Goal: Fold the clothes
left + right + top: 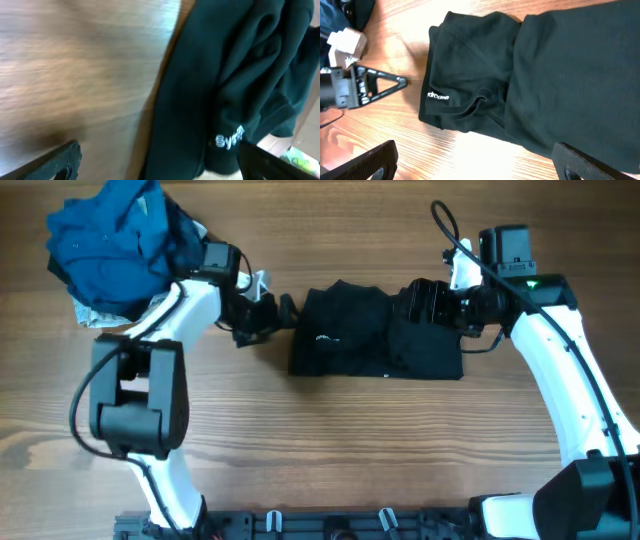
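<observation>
Jaws of left gripper [280, 313] and right gripper [418, 302] stand released at opposite ends of the folded black shirt [360, 340].

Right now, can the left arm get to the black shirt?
Probably yes. The left gripper is open and sits right beside the left edge of the black shirt, with nothing between them. The blue clothes pile lies behind the arm, not in its way.

overhead's evenly lit and sharp, soft shadows. left wrist cam is all motion blur, black shirt [225, 75] swallows detail, glare on the table [470, 152] in right wrist
</observation>
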Tool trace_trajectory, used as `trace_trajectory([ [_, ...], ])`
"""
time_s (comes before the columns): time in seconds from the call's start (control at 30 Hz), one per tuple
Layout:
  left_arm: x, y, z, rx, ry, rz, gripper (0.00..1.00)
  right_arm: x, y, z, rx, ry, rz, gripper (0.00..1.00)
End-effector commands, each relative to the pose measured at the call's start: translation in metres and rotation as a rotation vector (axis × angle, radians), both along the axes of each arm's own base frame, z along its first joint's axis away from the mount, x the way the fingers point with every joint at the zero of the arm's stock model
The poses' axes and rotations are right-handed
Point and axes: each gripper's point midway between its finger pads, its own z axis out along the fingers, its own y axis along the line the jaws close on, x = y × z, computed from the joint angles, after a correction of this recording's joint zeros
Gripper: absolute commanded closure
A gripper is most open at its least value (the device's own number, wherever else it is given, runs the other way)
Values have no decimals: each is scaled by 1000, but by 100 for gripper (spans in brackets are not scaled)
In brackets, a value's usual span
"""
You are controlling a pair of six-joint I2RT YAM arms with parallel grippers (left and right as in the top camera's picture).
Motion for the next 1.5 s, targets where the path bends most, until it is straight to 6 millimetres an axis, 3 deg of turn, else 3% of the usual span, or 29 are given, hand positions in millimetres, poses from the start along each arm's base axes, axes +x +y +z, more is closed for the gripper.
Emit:
trace_trajectory([
  [0.0, -7, -24, -18, -77, 42, -38, 0, 1, -3, 5, -20, -18, 6, 0],
  [0.17, -12, -55, -33, -154, 68, -79, 0, -2, -3, 4, -22, -7, 8, 1],
  [0.3, -30, -81, -47, -150, 109, -131, 0, -2, -3, 4, -21, -7, 7, 0],
  [0.53, -43, -120, -47, -158, 85, -198, 0, -3, -3, 3, -22, 1, 7, 1],
  [0.57, -44, -122, -47, -150, 88, -190, 2, -4, -3, 3, -22, 4, 7, 0],
  [0.6, -43, -122, -48, -142, 91, -179, 11, -4, -3, 3, -23, 4, 8, 0],
  [0.77, -38, -120, -51, -120, 91, -144, 45, -5, -3, 3, -23, 8, 8, 0],
  [0.83, -35, -119, -53, -105, 91, -122, 49, -6, -3, 2, -24, 11, 8, 1],
  [0.93, -33, -120, -52, -111, 76, -124, 44, -6, -3, 2, -25, 10, 10, 0],
  [0.97, -32, -120, -51, -112, 73, -125, 51, -6, -4, 2, -28, 10, 9, 0],
  [1.07, -32, -120, -52, -111, 75, -123, 96, -6, -4, 2, -28, 10, 10, 1],
  [1.27, -34, -100, -54, -88, 106, -123, 96, -7, -11, -2, -70, 17, -3, 1],
  [1.47, -20, -29, -50, -45, 167, 1, 96, -6, -13, -2, -85, 14, -4, 1],
])
